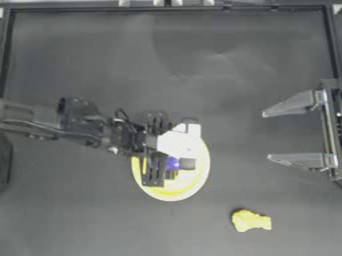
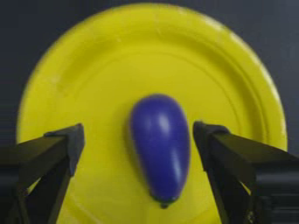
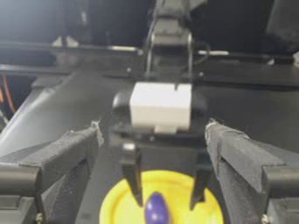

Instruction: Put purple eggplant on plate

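Note:
The purple eggplant (image 2: 161,148) lies flat on the yellow plate (image 2: 116,57), near its middle. My left gripper (image 2: 138,133) hangs over the plate, open, one jaw on each side of the eggplant with a gap of plate showing at both. In the top view the left gripper (image 1: 172,167) covers much of the plate (image 1: 170,192), and only a bit of the eggplant (image 1: 174,163) shows. My right gripper (image 1: 267,136) is parked open at the right edge, well apart from the plate. Its wrist view shows the eggplant (image 3: 156,209) on the plate (image 3: 116,205).
A lumpy orange-yellow piece (image 1: 251,220) lies on the dark table to the lower right of the plate. The left arm (image 1: 73,122) stretches in from the left side. A raised frame (image 1: 167,7) borders the table's far edge.

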Controlling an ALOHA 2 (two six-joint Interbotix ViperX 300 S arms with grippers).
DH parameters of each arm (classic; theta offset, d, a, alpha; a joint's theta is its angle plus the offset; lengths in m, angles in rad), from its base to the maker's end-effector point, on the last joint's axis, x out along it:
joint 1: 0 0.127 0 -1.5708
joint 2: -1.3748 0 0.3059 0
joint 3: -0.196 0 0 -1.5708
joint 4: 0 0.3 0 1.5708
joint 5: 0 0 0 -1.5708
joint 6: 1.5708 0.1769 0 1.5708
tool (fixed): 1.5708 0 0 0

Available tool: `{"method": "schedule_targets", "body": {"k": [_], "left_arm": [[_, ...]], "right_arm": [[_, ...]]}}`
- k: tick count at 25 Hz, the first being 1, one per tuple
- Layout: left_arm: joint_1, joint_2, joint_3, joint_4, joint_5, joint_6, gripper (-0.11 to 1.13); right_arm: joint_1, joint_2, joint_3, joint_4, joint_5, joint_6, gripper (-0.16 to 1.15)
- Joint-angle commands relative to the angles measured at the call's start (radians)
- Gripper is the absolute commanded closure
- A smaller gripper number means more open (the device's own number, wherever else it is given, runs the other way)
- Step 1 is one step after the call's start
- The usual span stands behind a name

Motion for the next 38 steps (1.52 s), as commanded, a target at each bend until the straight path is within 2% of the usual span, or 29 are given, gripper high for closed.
{"method": "schedule_targets", "body": {"k": [1,4,12,21,38], "left_arm": [[0.012,-0.140,-0.002,0.018,-0.002,0.002,0.00],[0.014,-0.196,0.018,0.032,-0.003,0.000,0.00],[0.014,-0.348,0.104,0.031,-0.020,-0.009,0.01],[0.005,-0.505,0.229,0.015,-0.160,-0.035,0.01],[-0.060,-0.664,0.351,0.015,-0.236,-0.044,0.02]], "right_arm": [[0.000,0.003,-0.012,-0.002,-0.008,-0.002,-0.02],[0.000,0.000,-0.012,-0.002,-0.008,-0.002,-0.02],[-0.002,-0.002,-0.011,-0.002,-0.009,-0.002,-0.02],[0.000,-0.002,-0.011,-0.002,-0.014,-0.002,-0.02],[0.000,-0.002,-0.011,0.005,-0.014,-0.002,-0.02]]}}
